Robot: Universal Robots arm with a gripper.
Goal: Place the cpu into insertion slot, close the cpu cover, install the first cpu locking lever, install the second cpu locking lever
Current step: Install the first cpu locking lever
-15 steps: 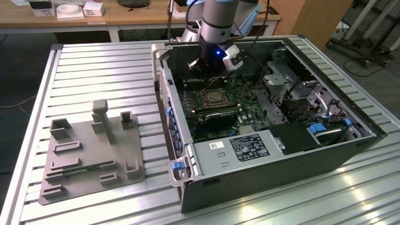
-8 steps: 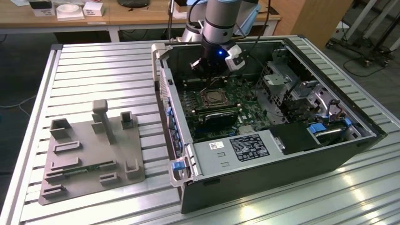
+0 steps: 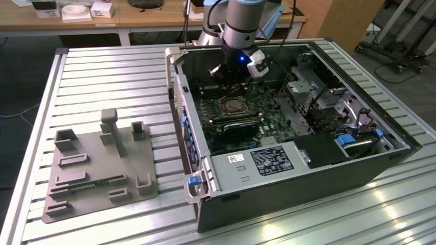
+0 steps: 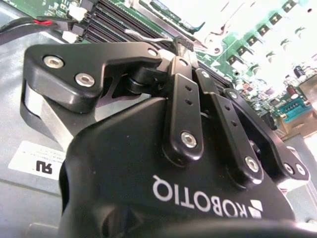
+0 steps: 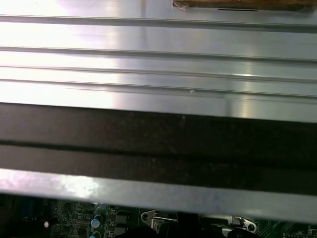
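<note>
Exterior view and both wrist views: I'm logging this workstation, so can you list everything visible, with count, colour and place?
Computer case: one, black, open, on the ribbed table, toward the exterior view's right.
Motherboard: one, green, inside the case.
Insertion slot: one, silver-rimmed, on the motherboard below the gripper.
Labelled box: one, grey, at the case's near end.
Fixture tray: one, grey, on the table, exterior view's left.
Table: one, silver, ribbed.
Desk: one, wooden, behind.
Arm: one, grey.
Gripper: one, black, above the motherboard.
</note>
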